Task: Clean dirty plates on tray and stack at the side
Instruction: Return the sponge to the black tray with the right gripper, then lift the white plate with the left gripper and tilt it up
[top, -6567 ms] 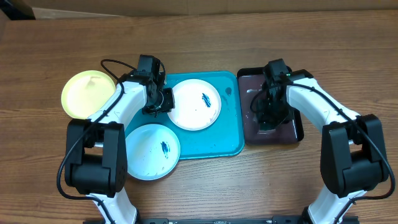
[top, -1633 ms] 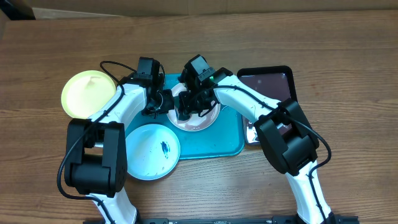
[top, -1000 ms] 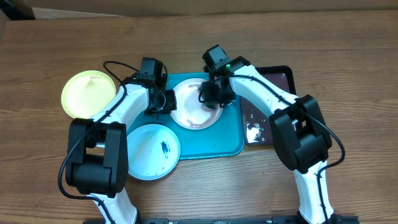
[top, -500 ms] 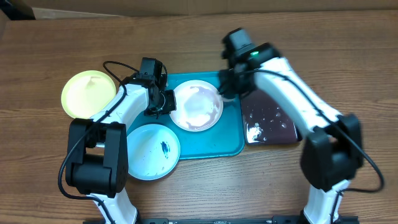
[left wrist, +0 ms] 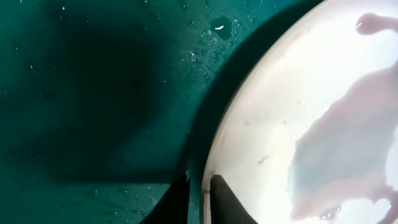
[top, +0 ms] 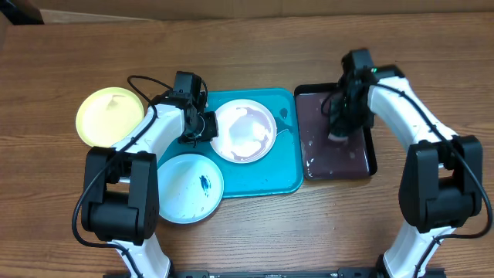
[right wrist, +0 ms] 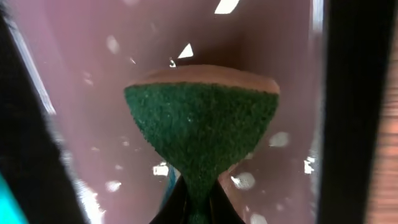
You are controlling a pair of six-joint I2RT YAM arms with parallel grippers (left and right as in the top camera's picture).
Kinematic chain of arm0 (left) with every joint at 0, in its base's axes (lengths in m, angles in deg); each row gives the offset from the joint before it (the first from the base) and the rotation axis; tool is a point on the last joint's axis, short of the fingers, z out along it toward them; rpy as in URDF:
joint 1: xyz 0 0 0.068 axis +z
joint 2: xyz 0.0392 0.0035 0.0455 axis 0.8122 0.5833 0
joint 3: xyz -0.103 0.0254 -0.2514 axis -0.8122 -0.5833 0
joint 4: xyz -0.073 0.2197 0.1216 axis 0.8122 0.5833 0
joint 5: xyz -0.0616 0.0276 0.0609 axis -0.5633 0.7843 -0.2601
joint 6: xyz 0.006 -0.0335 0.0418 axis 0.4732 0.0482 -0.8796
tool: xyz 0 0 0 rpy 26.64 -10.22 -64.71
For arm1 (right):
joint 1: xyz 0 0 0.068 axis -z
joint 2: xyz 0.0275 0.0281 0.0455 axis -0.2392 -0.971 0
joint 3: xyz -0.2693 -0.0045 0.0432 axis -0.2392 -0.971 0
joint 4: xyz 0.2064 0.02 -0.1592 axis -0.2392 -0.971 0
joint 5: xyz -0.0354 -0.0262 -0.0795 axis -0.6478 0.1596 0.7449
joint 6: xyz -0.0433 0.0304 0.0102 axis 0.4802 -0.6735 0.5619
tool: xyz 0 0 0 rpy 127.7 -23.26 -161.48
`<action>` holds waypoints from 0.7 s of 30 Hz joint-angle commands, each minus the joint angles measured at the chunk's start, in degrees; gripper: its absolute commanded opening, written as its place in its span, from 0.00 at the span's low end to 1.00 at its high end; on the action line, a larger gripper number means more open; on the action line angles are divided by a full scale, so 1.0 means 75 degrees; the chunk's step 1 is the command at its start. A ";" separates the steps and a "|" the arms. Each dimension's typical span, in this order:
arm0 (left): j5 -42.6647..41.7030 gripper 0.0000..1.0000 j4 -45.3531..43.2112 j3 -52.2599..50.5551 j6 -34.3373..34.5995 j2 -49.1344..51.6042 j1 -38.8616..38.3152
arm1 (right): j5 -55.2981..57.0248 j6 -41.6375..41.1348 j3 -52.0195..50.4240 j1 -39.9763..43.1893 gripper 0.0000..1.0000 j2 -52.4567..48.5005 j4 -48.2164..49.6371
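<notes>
White plate (top: 244, 131), wet, on the tray (top: 270, 181).
Left gripper (left wrist: 199, 199) astride its rim, grip unclear; right gripper (right wrist: 193, 205) pinching green sponge (right wrist: 199, 118) over black tray (top: 340, 162) beside the tray's right edge; smeared pale blue plate (top: 189, 188) overhanging lower-left corner.

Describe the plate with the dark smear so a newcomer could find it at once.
On the table, find the turquoise tray. The pale blue plate overlaps its near left corner. Unlike the white plate and yellow plate, it bears a dark blue smear.
</notes>
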 commanded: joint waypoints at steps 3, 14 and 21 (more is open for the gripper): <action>0.0117 0.21 -0.0029 -0.0076 -0.0111 -0.0169 0.0029 | -0.0099 0.0219 -0.0245 -0.0093 0.17 0.0070 0.0294; 0.0230 0.04 -0.0099 -0.0052 0.0067 -0.0143 0.0029 | -0.0233 0.0184 0.2148 0.0819 0.93 0.0087 -0.1040; 0.0254 0.04 0.0650 0.1207 0.0026 -0.0143 0.0041 | -0.0236 0.0163 0.2212 0.2148 1.00 0.0085 -0.1049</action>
